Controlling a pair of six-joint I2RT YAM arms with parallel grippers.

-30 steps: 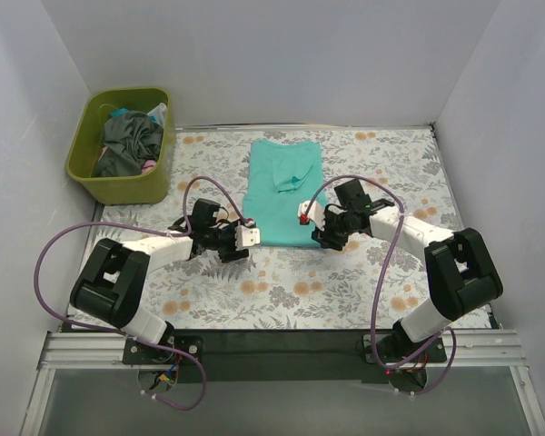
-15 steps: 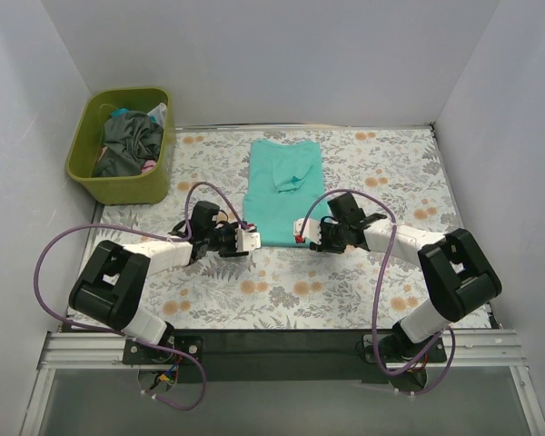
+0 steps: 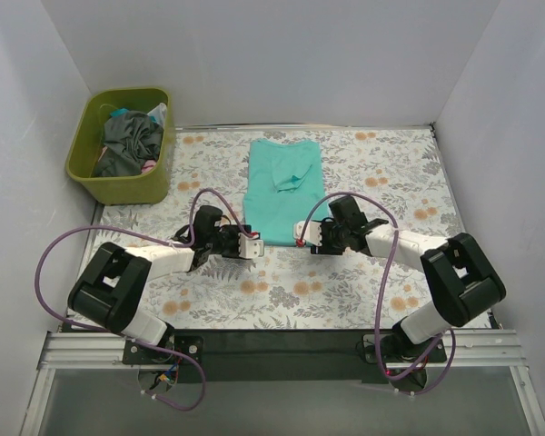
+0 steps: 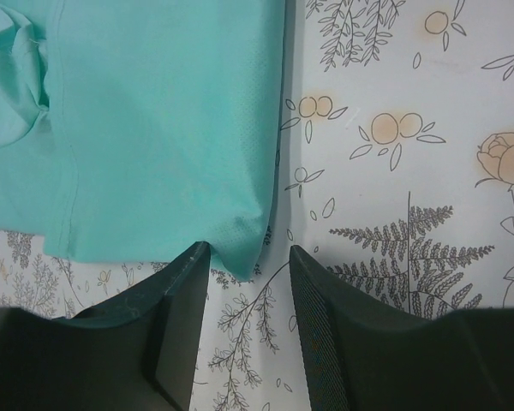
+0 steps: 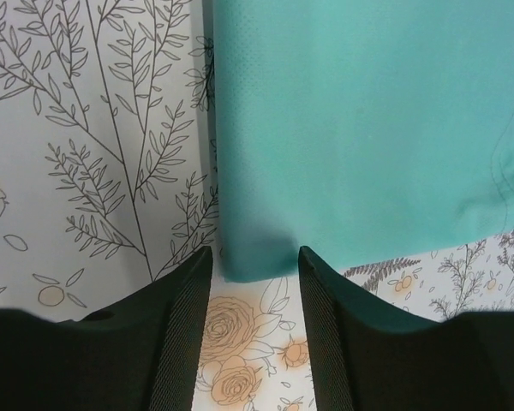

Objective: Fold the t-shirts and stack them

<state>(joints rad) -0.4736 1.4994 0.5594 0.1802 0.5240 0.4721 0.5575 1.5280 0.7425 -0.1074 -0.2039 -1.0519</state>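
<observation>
A teal t-shirt (image 3: 283,186) lies on the floral table, folded into a long strip with a sleeve turned onto it. My left gripper (image 3: 252,244) is open at the shirt's near left corner. In the left wrist view the shirt's (image 4: 154,128) corner tip sits between the spread fingers (image 4: 178,291) of that gripper (image 4: 248,250). My right gripper (image 3: 301,234) is open at the near right corner. In the right wrist view the shirt's (image 5: 368,111) corner lies between the fingers (image 5: 184,308) of that gripper (image 5: 255,253). Neither gripper holds cloth.
A green basket (image 3: 89,177) at the back left holds dark grey and other crumpled clothes (image 3: 129,141). White walls close the table on three sides. The floral tablecloth (image 3: 381,272) runs around the shirt.
Both grippers have barely moved and are still at the shirt's two near corners. The shirt has not moved.
</observation>
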